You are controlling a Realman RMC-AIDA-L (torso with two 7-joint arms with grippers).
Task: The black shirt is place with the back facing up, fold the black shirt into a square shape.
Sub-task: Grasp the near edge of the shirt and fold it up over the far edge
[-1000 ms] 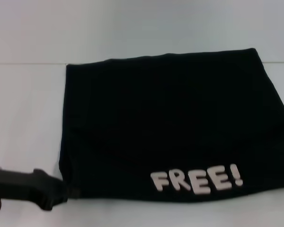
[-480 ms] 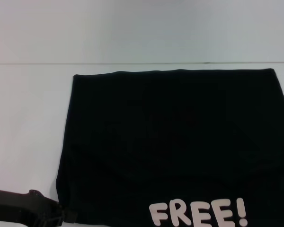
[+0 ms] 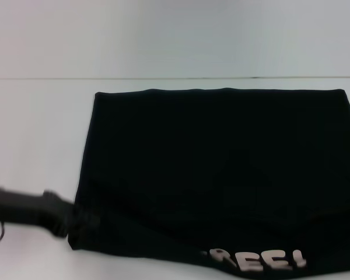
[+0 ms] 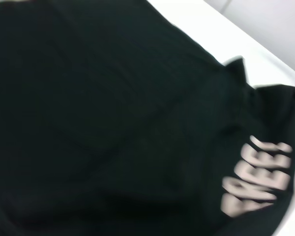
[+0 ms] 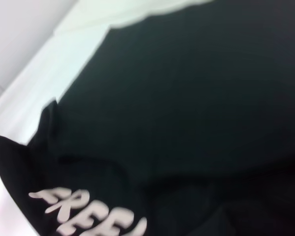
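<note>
The shirt (image 3: 221, 175) lies on the white table (image 3: 35, 134), already folded to a broad rectangle, filling the middle and right of the head view and running off its right edge. Its far edge is straight and flat. The near edge carries white lettering (image 3: 258, 260), partly curled under, which suggests that edge is lifted.

The left gripper (image 3: 70, 217) reaches in from the left and meets the shirt's near-left corner. It seems to be pinching that corner, its fingers pressed together, though black on black makes them hard to see. The right gripper is outside the head view; the right wrist view shows only cloth and the lettering (image 5: 88, 211) close below it, but the gripper is nearly shut, most likely on the cloth.

The step in hand is probably carrying the near edge over toward the far edge. To do it well:
1. Keep both near corners level, so the fold line stays parallel to the far edge.
2. Keep the cloth lightly taut between the 2 corners; a sagging middle will wrinkle.
3. Lay the edge down onto the far edge, corners matched, before letting go.

The risk is a slipping corner, leaving a skewed fold.
</note>
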